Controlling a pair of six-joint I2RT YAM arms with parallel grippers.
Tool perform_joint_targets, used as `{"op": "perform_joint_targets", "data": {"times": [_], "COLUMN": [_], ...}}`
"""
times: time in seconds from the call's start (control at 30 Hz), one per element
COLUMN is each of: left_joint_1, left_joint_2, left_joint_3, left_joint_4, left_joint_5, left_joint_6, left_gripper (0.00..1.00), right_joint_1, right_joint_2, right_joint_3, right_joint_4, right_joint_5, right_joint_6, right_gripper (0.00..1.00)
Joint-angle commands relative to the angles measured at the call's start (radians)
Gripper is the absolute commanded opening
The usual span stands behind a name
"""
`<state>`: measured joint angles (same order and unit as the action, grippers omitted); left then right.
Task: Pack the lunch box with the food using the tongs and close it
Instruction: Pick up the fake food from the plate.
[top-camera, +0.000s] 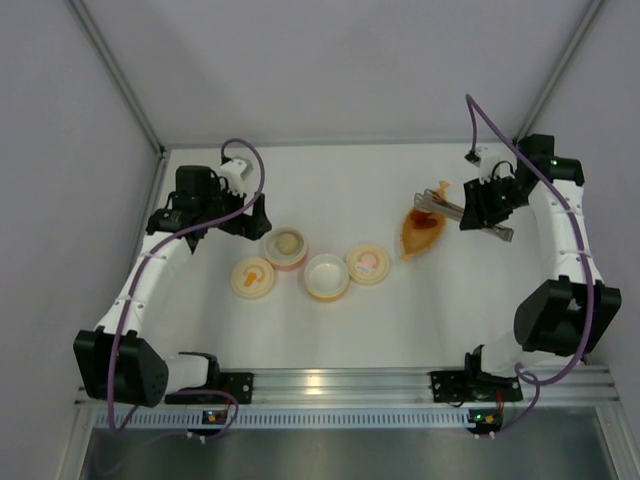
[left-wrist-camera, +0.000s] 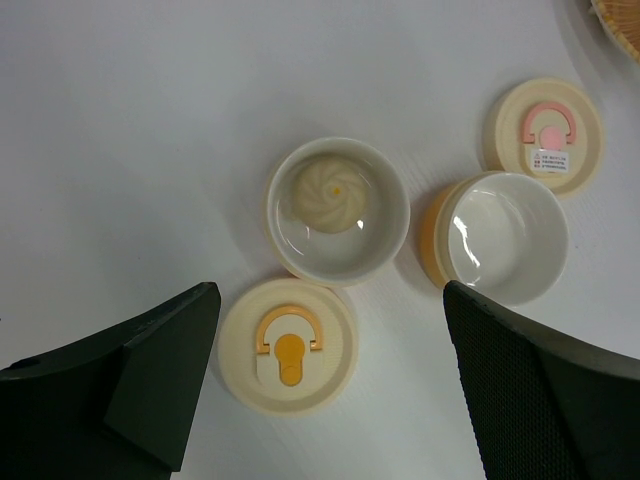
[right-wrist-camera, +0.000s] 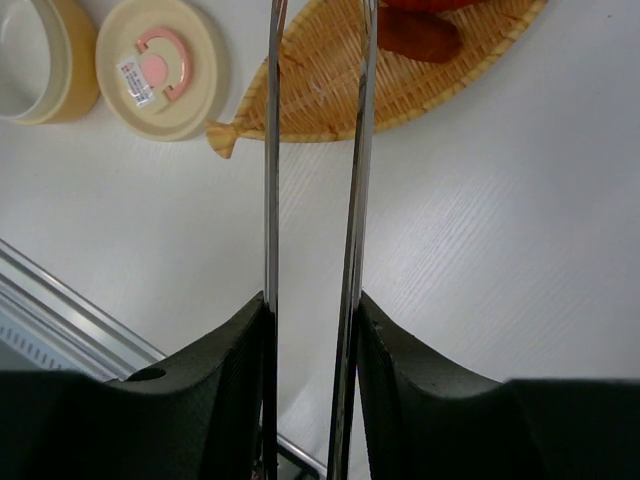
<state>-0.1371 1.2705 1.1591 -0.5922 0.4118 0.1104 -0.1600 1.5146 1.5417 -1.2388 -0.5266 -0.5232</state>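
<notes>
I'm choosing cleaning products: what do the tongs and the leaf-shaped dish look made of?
The tongs look like polished steel: thin silver arms, mirror-bright. The leaf-shaped dish seems woven bamboo or wicker, matte tan with a fine basket-weave texture, though it may be moulded plastic imitating that.

bright even light, soft shadows, sharp focus

I see the slim silver tongs (right-wrist-camera: 271, 180) pinched between the right fingers (right-wrist-camera: 225, 360), their arms slightly apart and passing over the wicker leaf dish (right-wrist-camera: 320, 90). The red-orange food piece (right-wrist-camera: 420, 35) lies on that dish. The pale beige bun (left-wrist-camera: 330, 190) sits in one open round container (left-wrist-camera: 392, 245). The second container (left-wrist-camera: 508, 240) stands empty just beside it. The orange-marked lid (left-wrist-camera: 288, 345) and pink-marked lid (left-wrist-camera: 545, 135) lie flat on the bench (left-wrist-camera: 120, 120).
</notes>
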Motion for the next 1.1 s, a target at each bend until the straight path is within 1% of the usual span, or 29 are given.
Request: {"op": "perform_joint_targets", "data": {"times": [0.0,0.03,0.17,0.27,0.5,0.77,0.87,1.07], "left_joint_1": [0.005,0.005,0.005,0.005,0.005,0.005,0.005,0.005], "left_joint_2": [0.01,0.013,0.02,0.023,0.043,0.072,0.082,0.095], "left_joint_3": [0.005,0.007,0.017,0.016,0.024,0.043,0.048,0.057], "left_joint_4": [0.049,0.046,0.035,0.035,0.042,0.043,0.045,0.046], "left_joint_5": [0.004,0.005,0.005,0.009,0.027,0.035,0.036,0.03], "left_joint_6": [0.009,0.015,0.029,0.034,0.029,0.031,0.025,0.025], "left_gripper": [0.98,0.98,0.98,0.98,0.98,0.98,0.98,0.98], "right_joint_1": [-0.016,-0.016,-0.018,-0.018,-0.018,-0.012,0.011,0.082], "right_joint_2": [0.021,0.025,0.059,0.062,0.073,0.09,0.082,0.042], "right_joint_3": [0.067,0.081,0.116,0.101,0.067,0.113,0.104,0.041], "right_joint_4": [-0.016,-0.021,-0.069,-0.105,-0.051,0.008,0.035,0.169], "right_joint_5": [0.059,0.075,0.099,0.108,0.163,0.26,0.31,0.434], "right_joint_6": [-0.136,-0.185,-0.257,-0.307,-0.374,-0.566,-0.638,-0.771], "right_gripper": [0.36,0.36,0.36,0.37,0.38,0.39,0.4,0.4]}}
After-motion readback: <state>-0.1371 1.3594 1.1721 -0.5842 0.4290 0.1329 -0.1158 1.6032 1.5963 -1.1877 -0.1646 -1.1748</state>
